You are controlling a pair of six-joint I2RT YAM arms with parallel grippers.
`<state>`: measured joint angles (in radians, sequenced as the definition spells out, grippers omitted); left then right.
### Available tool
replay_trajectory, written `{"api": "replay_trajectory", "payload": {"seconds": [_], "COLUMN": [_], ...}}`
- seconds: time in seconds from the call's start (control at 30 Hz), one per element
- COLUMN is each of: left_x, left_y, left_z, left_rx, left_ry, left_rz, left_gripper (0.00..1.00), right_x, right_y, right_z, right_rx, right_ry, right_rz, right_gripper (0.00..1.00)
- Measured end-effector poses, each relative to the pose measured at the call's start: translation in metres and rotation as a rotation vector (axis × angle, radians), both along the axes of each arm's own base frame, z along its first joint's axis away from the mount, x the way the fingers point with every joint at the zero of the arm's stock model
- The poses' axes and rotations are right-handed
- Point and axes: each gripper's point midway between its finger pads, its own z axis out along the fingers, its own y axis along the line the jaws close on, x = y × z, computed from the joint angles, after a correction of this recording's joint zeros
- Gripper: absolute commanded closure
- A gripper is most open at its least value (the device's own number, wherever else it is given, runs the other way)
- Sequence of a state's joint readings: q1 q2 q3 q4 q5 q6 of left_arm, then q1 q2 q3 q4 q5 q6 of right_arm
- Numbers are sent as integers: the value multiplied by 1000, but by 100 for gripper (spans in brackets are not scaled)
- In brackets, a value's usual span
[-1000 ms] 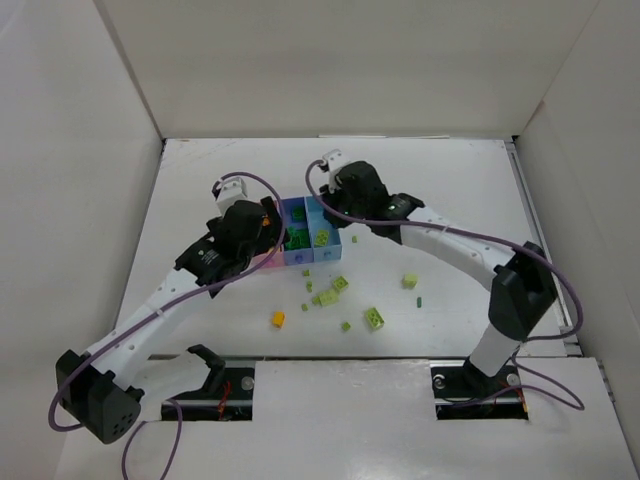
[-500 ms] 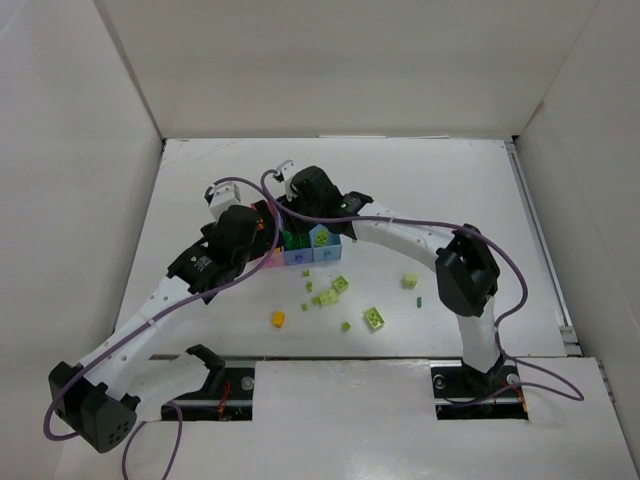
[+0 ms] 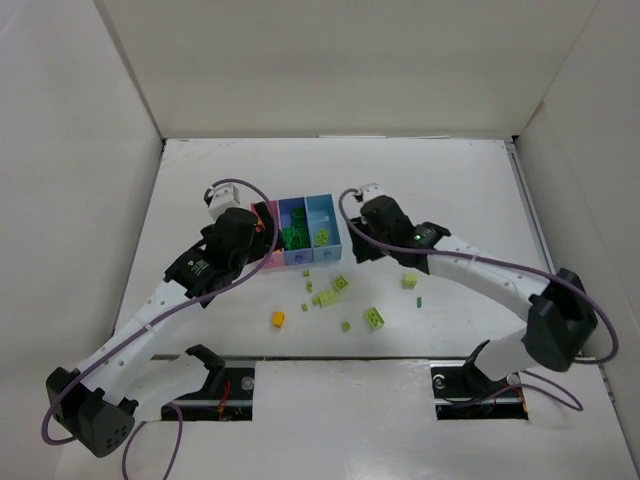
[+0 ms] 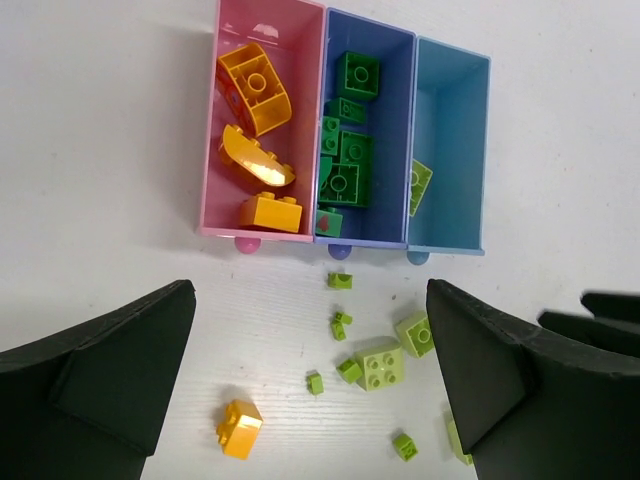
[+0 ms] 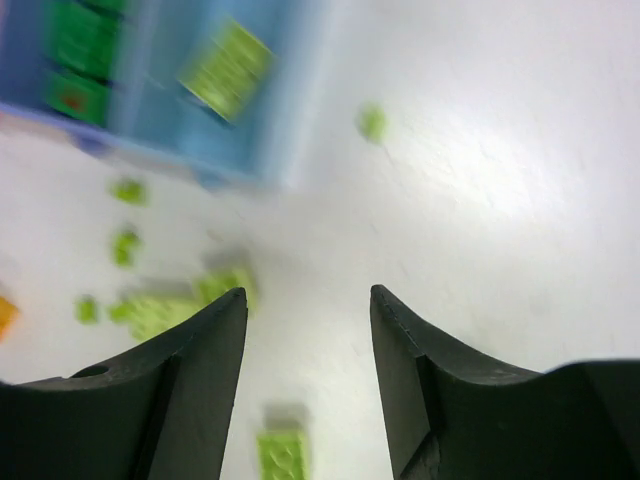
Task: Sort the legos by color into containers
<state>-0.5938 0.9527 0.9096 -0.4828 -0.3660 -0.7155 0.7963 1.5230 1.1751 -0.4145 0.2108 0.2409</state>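
The containers are three joined bins in a row. The pink bin (image 4: pixel 300 100) holds orange legos (image 4: pixel 255 85), the periwinkle bin (image 4: pixel 392 120) holds dark green legos (image 4: pixel 345 150), and the light blue bin (image 4: pixel 455 110) holds a lime brick (image 4: pixel 419 187). Loose on the table in front lie an orange brick (image 4: pixel 239 429) and several lime bricks (image 4: pixel 380 363). My left gripper (image 4: pixel 310 300) hangs open high above the pink bin. My right gripper (image 5: pixel 308 295) is open and empty, over bare table to the right of the light blue bin (image 3: pixel 322 212).
More lime bricks lie apart at the right (image 3: pixel 410 281) and near the front (image 3: pixel 374 317). White walls enclose the table on the left, the back and the right. The left arm covers part of the pink bin (image 3: pixel 272 259) in the top view.
My right arm has swung from over the bins to the table at their right, and its jaws have widened. The left arm has hardly moved.
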Motion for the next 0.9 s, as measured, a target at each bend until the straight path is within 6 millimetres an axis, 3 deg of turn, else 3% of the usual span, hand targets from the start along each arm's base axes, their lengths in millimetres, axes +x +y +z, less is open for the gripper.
{"api": "replay_trajectory", "payload": {"seconds": [0.13, 0.27, 0.6, 0.9], "left_x": [-1, 0, 1, 1], "left_y": [-2, -6, -9, -10], "left_z": [0, -1, -5, -8], "left_rx": [-10, -22, -25, -19], "left_ry": [0, -3, 9, 16], "left_rz": [-11, -25, -44, -45], "left_gripper": [0, 0, 0, 0], "right_x": [-39, -79, -101, -109], "right_y": [-69, -111, -163, -177], "right_z": [-41, -77, -100, -117], "right_rx": [-25, -64, -23, -41], "right_ry": [127, 254, 321, 389], "right_rz": [-174, -290, -482, -527], "right_gripper": [42, 45, 48, 63]}}
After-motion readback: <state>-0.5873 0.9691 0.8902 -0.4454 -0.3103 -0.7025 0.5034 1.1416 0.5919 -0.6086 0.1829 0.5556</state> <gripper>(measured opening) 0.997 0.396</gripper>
